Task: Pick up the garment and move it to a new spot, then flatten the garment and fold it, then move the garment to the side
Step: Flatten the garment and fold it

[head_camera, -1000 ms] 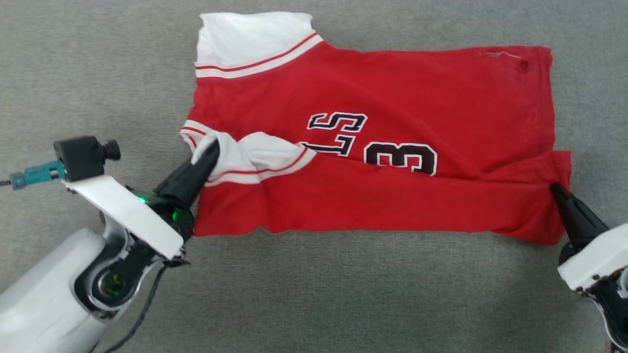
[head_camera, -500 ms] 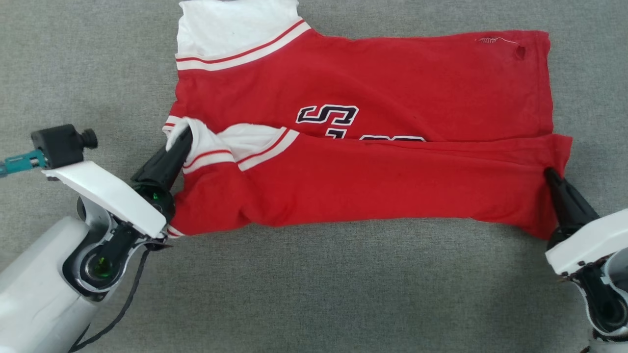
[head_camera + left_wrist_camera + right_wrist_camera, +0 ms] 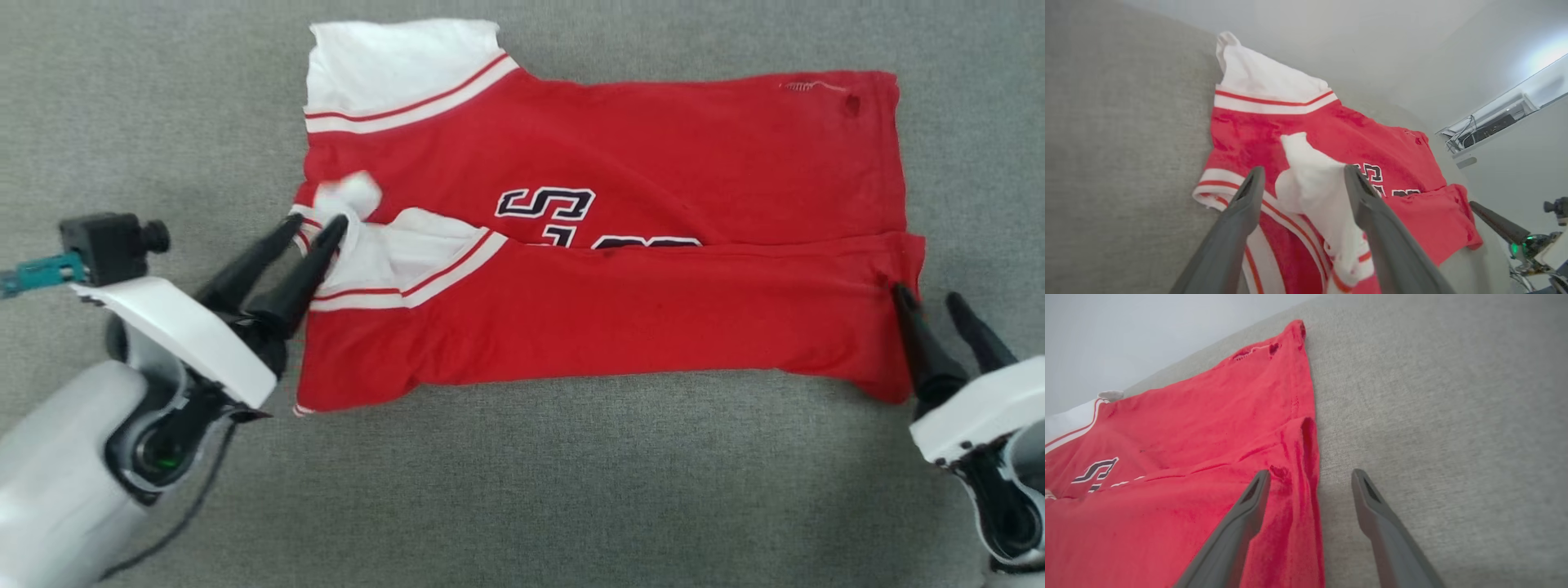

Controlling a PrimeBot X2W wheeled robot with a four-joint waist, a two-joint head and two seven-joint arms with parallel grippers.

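The garment (image 3: 620, 163) lies flat on the grey cloth surface (image 3: 522, 490), with its near edge folded up over the lettering and its sleeves toward 9 o'clock. At 8 o'clock the left gripper (image 3: 317, 222) has its jaws spread wide. A white sleeve (image 3: 1310, 179) is bunched between them, possibly brushing one. At 4 o'clock the right gripper (image 3: 927, 292), jaws also parted, straddles the garment's side edge.

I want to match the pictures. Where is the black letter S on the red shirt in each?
Head view: letter S near the middle of the garment.
Left wrist view: S right of centre.
Right wrist view: S at far left.
Shared landmark: small hole near the hem.
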